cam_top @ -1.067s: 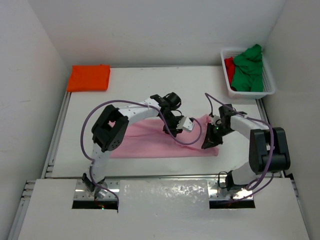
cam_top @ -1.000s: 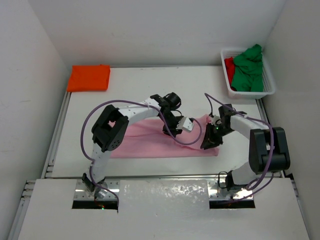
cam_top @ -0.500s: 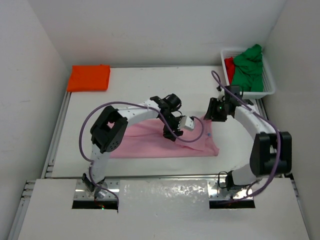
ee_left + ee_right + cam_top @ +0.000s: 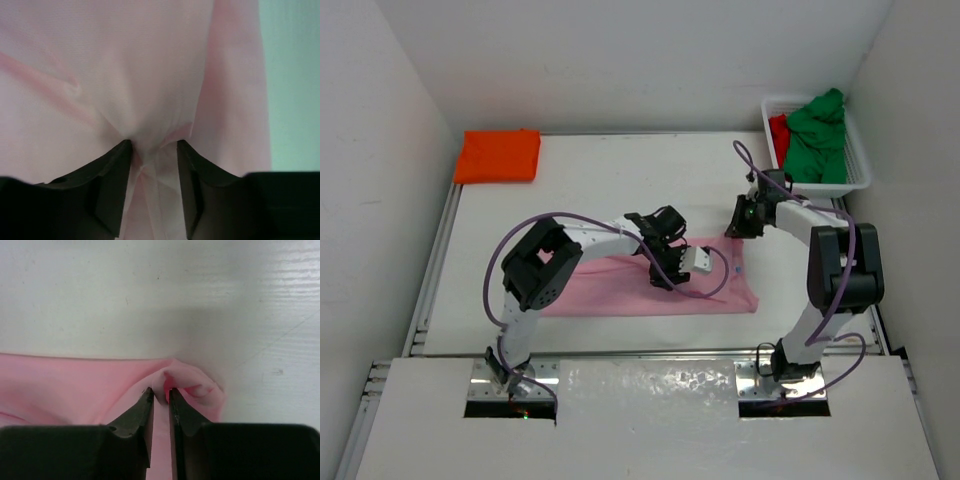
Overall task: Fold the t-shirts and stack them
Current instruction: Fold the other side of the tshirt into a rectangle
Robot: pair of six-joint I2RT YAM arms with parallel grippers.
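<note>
1. The pink shirt (image 4: 620, 290) is being folded, lying flat on the desk (image 4: 570, 180); a ridge of it is between the closing fingers of the left pincer (image 4: 152, 145).
2. Its far right corner is being pinched by the right pincer (image 4: 160, 391).
3. Next, an even, joint lift across is probably being called for.

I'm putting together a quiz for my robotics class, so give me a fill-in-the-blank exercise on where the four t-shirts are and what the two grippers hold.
1. The left gripper is closing on the pink t-shirt, and the right one pinches it at its ____ (near or far) edge.
2. The orange t-shirt lies folded at the far ____ corner of the table.
3. The white basket holds ____ shirts: the green t-shirt and the red t-shirt.
Missing words: far; left; two.
</note>
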